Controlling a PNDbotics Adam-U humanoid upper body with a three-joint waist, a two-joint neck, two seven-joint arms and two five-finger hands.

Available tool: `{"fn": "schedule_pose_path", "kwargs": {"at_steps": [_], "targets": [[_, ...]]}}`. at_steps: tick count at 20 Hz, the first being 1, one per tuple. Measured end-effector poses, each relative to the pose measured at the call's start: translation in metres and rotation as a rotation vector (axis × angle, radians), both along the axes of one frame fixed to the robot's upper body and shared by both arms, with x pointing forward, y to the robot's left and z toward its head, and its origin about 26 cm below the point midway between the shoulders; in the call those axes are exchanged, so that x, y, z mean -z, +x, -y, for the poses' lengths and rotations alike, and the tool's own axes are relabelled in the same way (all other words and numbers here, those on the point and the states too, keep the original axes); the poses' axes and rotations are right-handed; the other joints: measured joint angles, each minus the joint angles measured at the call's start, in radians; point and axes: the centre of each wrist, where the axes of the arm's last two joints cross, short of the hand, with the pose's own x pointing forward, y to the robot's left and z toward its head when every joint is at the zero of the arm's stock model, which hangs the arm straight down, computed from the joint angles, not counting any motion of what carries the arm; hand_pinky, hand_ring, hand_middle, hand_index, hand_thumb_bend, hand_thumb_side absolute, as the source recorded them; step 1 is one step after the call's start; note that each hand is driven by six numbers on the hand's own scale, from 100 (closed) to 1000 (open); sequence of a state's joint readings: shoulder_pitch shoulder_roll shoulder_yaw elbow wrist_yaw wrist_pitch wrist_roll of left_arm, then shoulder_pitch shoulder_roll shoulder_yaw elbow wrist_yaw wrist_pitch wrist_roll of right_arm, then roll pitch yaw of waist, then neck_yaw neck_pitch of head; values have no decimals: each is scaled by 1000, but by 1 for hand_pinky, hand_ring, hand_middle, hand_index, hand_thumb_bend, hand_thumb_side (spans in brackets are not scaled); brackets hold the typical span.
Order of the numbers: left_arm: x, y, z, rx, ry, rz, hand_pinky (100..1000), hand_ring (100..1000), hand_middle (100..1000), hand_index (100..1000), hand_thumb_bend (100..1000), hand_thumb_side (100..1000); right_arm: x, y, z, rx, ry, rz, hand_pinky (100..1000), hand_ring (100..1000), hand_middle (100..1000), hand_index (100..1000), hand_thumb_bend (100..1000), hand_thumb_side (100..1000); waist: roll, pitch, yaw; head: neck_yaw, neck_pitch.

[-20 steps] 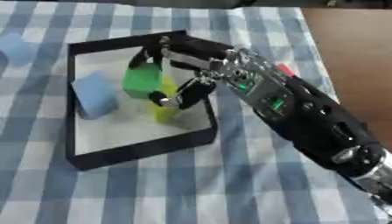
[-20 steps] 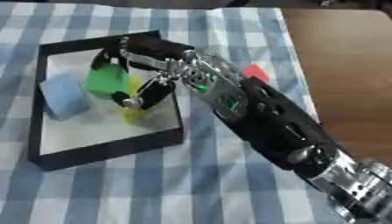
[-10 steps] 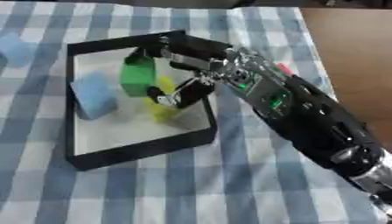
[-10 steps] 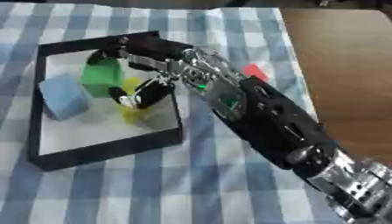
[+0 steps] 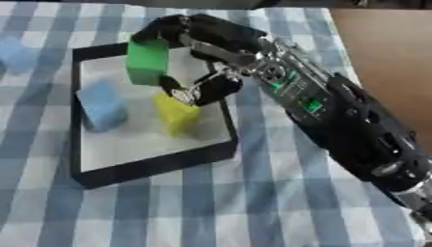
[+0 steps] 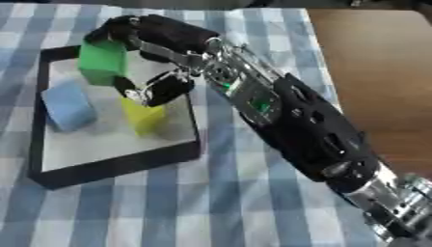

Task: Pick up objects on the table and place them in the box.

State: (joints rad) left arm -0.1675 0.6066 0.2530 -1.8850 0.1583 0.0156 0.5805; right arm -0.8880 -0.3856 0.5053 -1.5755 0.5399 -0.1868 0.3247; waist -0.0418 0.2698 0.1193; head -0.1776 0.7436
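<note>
Right hand [image 5: 198, 41] grasps green block [image 5: 148, 61], fingers curled over its top, thumb below near the yellow block [image 5: 176, 113]. Green block sits over the far part of the box [image 5: 152, 164], probably lifted off the floor, hard to tell. Arm comes in from lower right, stretched diagonally across the checked cloth [image 5: 253, 202], hand over the box's right wall. Blue block [image 5: 101, 104] lies in the box at left; another blue thing [image 5: 13, 53] lies outside, far left. Compared with a second ago, the hold looks unchanged; view hasn't shifted, so camera still.
</note>
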Motion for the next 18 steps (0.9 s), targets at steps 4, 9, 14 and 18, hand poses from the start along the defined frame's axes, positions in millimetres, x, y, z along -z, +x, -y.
{"fn": "schedule_pose_path", "kwargs": {"at_steps": [4,9,14,18], "targets": [[0,0,0,1,1,1,654,742,713,816,430,579,-1,0,1,1,-12,0,921,864,876,924,437,395,0,0,0,0,0],[0,0,0,3,2,1,654,742,712,816,431,578,-1,5,4,68,-3,-7,923,864,874,914,429,729,0,0,10,-4,0],[-1,0,0,4,2,2,654,742,712,815,432,579,6,12,5,121,-19,-26,927,868,878,908,210,653,0,1,12,-7,0],[-1,0,1,5,3,1,654,742,711,815,434,580,9,15,6,139,-14,-33,926,867,877,908,196,647,0,1,12,-8,0]]}}
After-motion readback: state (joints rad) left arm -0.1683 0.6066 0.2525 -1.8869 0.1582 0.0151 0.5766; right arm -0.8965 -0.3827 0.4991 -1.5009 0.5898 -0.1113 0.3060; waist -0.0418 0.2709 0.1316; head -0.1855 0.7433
